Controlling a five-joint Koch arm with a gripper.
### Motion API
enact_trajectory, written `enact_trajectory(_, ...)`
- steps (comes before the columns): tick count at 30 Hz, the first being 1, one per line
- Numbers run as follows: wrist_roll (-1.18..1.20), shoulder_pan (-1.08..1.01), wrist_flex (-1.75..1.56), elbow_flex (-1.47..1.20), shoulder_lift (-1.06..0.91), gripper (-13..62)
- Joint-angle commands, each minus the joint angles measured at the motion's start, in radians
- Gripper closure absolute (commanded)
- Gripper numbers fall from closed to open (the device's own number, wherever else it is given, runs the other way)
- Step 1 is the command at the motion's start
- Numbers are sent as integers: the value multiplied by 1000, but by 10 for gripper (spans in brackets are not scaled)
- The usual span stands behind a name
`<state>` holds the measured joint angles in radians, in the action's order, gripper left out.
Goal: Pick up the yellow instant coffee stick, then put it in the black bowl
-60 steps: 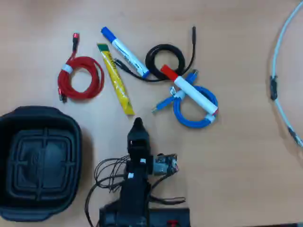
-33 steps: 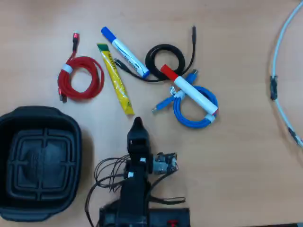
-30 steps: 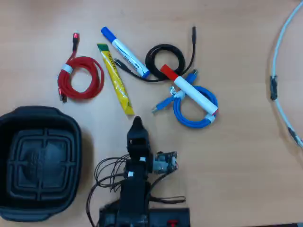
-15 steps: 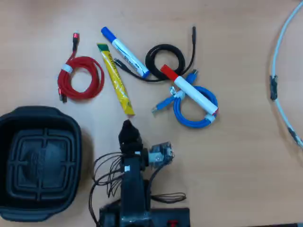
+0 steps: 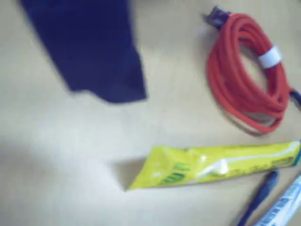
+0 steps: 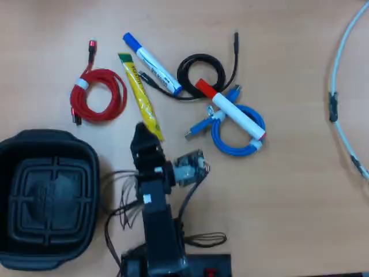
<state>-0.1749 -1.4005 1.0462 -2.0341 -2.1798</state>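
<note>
Since half a second ago your arm has swung left and forward in the overhead view, so the gripper (image 6: 140, 130) now sits just beside the near end of the yellow instant coffee stick (image 6: 140, 96), where before it hung back and to the right of it. From above only one dark tip shows, so you cannot tell how far the jaws are parted, and nothing is seen held. The stick lies flat on the bare wooden table (image 6: 288, 190), slanting from its green end at upper left down to the gripper; the red cable coil (image 6: 98, 95) lies near on its left with open table between them, and the blue-capped marker (image 6: 152, 63) lies close on its right, with a dark plug between marker and stick. The black bowl (image 6: 16, 151) sits at lower left, well apart from the stick, and you can see only its ribbed floor inside. The strip of table between bowl rim and arm has loose dark wires in it. Farther right lie a black cable coil (image 6: 200, 74), a red-capped marker (image 6: 230, 111) across a blue cable coil (image 6: 236, 135), and a pale cable (image 6: 338, 63) near the right edge. In the wrist view the picture is blurred: one dark jaw reaches in from the top left, apart from the stick (image 5: 221, 165), with bare table between; the red coil (image 5: 249, 75) sits at upper right.
</note>
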Motion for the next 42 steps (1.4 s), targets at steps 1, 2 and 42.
enact_trajectory(1,54,25,8,158,78,38)
enact_trajectory(2,71,34,12,195,107,38)
enact_trajectory(42,1272,94,-212,612,785,36)
